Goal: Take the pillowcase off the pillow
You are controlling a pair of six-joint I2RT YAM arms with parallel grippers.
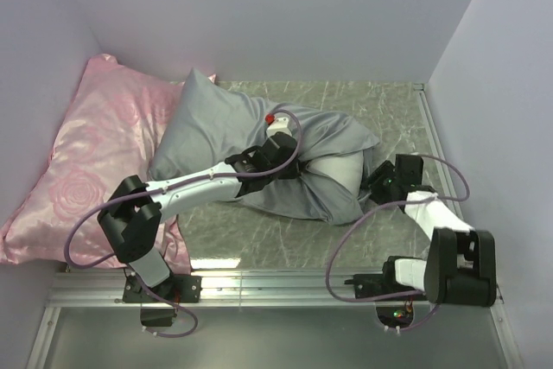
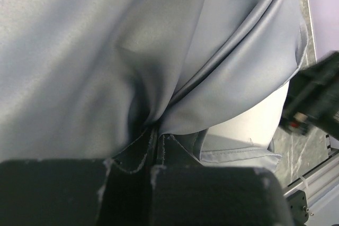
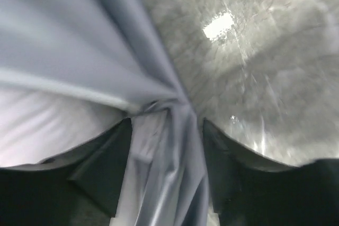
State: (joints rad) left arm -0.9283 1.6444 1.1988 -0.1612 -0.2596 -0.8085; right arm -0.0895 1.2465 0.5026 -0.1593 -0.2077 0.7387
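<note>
The grey-blue satin pillowcase [image 1: 216, 127] lies across the middle of the table with the white pillow [image 1: 337, 170] bulging out of its open right end. My left gripper [image 1: 283, 162] presses down on the case's middle and is shut on a pinch of the fabric [image 2: 157, 136]; the pillow [image 2: 249, 123] shows just beyond it. My right gripper [image 1: 378, 183] is at the open end's right edge. In the right wrist view its fingers stand open around a bunched fold of pillowcase [image 3: 79, 41], with the pillow [image 3: 42, 125] at the left.
A pink rose-patterned satin pillow [image 1: 95, 153] lies at the left against the wall, partly under the grey case. Marble-look tabletop [image 1: 389, 101] shows at the right and back. Walls close in on three sides. A metal rail [image 1: 276, 287] runs along the near edge.
</note>
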